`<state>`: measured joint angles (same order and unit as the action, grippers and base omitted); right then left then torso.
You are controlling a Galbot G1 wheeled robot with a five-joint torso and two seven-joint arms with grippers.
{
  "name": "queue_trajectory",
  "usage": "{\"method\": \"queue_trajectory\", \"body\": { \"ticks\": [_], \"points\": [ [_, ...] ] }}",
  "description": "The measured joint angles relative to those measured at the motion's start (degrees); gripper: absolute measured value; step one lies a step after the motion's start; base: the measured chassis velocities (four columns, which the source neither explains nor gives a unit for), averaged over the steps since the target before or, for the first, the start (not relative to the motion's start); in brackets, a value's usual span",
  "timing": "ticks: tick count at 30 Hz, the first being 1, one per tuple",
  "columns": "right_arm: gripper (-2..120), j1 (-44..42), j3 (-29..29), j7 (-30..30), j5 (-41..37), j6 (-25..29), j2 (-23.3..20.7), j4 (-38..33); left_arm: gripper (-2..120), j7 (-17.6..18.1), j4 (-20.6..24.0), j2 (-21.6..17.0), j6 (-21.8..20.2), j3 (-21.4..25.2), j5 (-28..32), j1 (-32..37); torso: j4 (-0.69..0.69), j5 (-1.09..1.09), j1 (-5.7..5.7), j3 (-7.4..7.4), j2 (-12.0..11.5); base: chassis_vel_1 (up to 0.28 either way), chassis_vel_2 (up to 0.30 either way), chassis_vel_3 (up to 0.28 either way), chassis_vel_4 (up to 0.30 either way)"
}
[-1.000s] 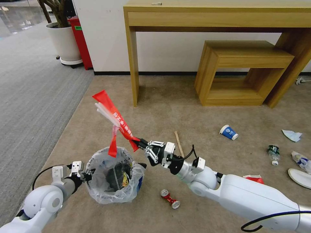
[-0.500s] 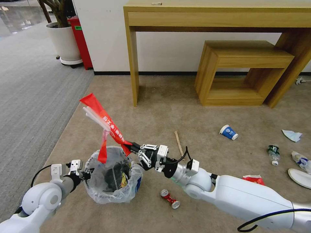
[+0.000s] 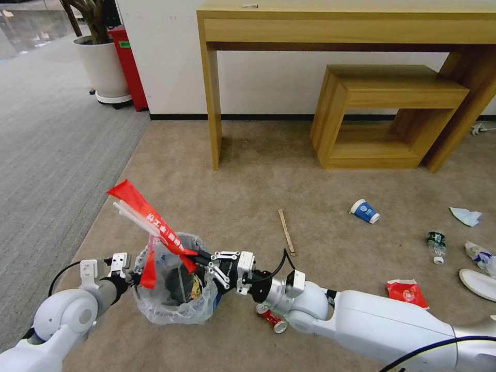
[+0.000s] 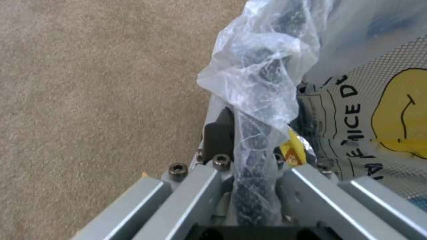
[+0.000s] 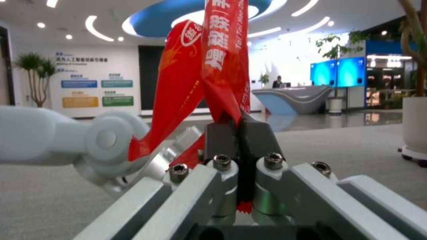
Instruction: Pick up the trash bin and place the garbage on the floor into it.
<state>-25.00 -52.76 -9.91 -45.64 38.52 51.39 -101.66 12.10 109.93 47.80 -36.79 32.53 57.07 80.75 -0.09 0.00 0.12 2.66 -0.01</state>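
Head view: beige floor [image 3: 268, 170] runs far to a wooden desk [image 3: 341, 23]; the trash bin [image 3: 175, 289] hangs near-left, its rim pinched by the left gripper [image 3: 135, 279]. Right gripper [image 3: 199, 257] (jaws clamped) holds a long red wrapper [image 3: 147, 219] at the bin's mouth, slanting up far-left, mostly outside the rim.

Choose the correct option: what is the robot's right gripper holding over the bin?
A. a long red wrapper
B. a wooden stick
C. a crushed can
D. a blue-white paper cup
A: the right gripper is shut on the long red wrapper, above the trash bin.
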Motion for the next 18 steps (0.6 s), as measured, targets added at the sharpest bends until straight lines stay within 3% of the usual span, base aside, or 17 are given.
{"method": "queue_trajectory", "body": {
  "ticks": [18],
  "points": [
    [0,-0.32,-1.86,0.06,1.18,0.26,1.16,2.92,0,0.3,0.98,-0.04,0.03,0.14,0.54,-0.12,0.0,0.0,0.0,0.0,0.0,0.0,0.0,0.0,0.0]
  ]
}}
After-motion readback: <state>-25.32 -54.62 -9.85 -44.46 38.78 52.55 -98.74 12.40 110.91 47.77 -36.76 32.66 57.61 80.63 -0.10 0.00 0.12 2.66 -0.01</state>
